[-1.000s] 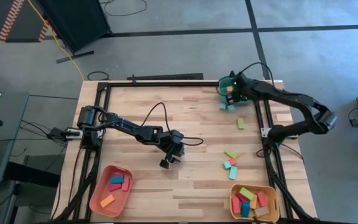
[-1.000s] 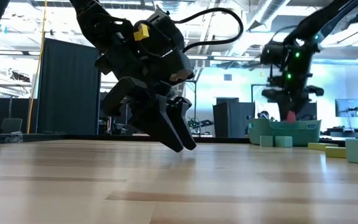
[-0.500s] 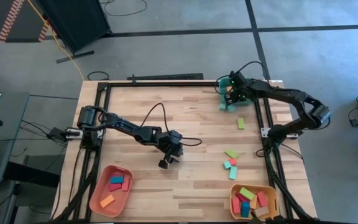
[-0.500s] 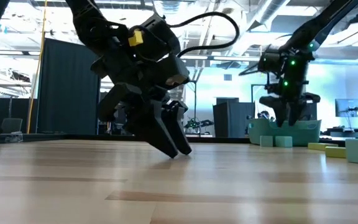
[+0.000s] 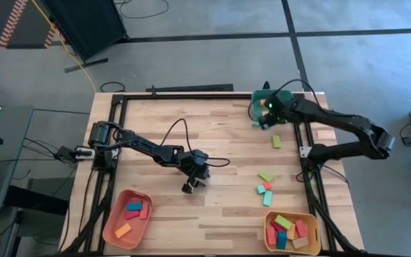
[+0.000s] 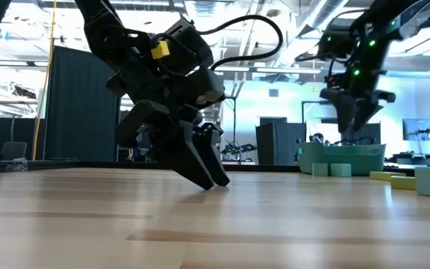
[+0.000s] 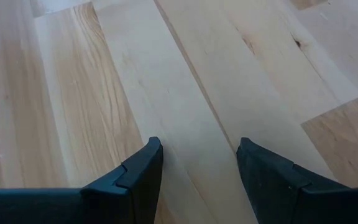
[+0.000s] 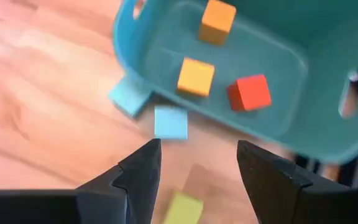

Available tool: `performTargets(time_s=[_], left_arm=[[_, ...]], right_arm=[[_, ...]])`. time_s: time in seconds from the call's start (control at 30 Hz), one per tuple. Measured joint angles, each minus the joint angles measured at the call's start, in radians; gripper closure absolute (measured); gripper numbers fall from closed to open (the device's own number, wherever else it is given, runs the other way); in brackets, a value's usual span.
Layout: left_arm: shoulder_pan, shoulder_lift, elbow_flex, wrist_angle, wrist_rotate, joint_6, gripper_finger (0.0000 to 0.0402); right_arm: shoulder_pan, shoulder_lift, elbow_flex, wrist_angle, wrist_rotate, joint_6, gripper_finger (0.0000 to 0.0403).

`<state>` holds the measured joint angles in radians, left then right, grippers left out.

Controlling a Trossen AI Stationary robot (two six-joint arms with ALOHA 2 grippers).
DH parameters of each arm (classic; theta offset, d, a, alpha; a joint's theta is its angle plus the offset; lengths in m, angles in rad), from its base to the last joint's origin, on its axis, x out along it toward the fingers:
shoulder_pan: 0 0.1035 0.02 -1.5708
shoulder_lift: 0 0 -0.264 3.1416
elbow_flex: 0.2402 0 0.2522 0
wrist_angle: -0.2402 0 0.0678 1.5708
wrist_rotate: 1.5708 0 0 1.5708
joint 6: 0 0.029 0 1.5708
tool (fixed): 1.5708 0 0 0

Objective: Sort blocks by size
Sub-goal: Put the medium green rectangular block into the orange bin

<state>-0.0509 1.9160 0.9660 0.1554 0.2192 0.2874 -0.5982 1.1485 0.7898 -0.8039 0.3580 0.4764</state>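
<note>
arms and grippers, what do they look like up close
Both arms are black, jointed and boxy. The left gripper has two dark, tapered, wedge-shaped fingers, a yellow tag on its wrist and a black cable looping above. The right gripper is similar, with small green lights glowing on its wrist.

surface: wooden table (image 5: 212, 128) | on it: teal tray (image 8: 303, 93), salmon tray (image 5: 109, 230), yellow tray (image 5: 268, 241), loose blocks (image 5: 265, 184)
</note>
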Motion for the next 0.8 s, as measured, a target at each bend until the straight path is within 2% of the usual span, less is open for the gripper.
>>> performTargets(time_s=[0.13,0.33,0.6,0.8], left_arm=[[0.000,0.000,-0.001,0.014,0.000,0.000,0.0204],[-0.002,0.000,-0.002,0.020,-0.002,-0.003,0.0204],[-0.004,0.000,-0.002,0.021,-0.002,-0.004,0.0204],[-0.004,0.000,-0.002,0.023,-0.002,0.000,0.0204]], right_arm=[[0.108,-0.032,0.000,-0.109,0.054,0.117,0.0163],[0.259,-0.033,-0.070,-0.155,0.058,0.300,0.0163],[0.396,-0.032,-0.214,-0.086,0.059,0.506,0.0163],[0.428,-0.033,-0.300,0.015,0.059,0.571,0.0163]])
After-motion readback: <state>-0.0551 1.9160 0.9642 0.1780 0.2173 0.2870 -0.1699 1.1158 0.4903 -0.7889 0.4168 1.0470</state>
